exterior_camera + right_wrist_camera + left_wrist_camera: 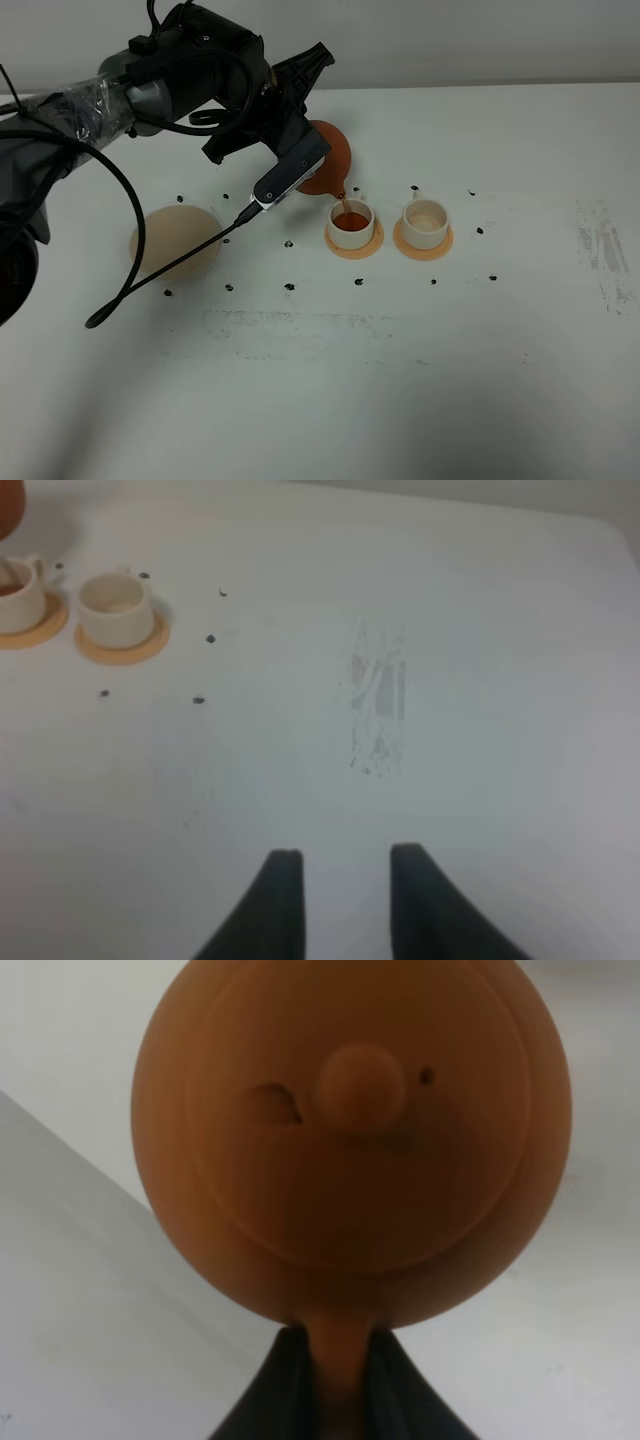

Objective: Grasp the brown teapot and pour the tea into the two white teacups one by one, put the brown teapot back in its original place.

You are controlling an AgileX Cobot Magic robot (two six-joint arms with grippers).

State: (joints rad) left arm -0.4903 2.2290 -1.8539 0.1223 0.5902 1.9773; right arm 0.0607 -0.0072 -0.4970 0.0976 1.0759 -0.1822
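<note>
- While the teapot (325, 165) hangs tilted at upper centre, spout down over the nearer cup (353, 222), tea (345, 205) streams in.
- Our left gripper (340, 1360) is clamped on its handle.
- The second cup (425, 221) sits empty just to the right, so we judge the pot must travel rightward.
- Our right gripper (340, 865) idles apart, holding nothing, prongs narrow.
- The saucer (175, 243) waits at left.

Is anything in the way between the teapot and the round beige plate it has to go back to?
Nothing visible is. The brown teapot is tipped over the nearer white teacup, held by the left gripper. The beige saucer lies bare off to the side, with only open table between.
</note>
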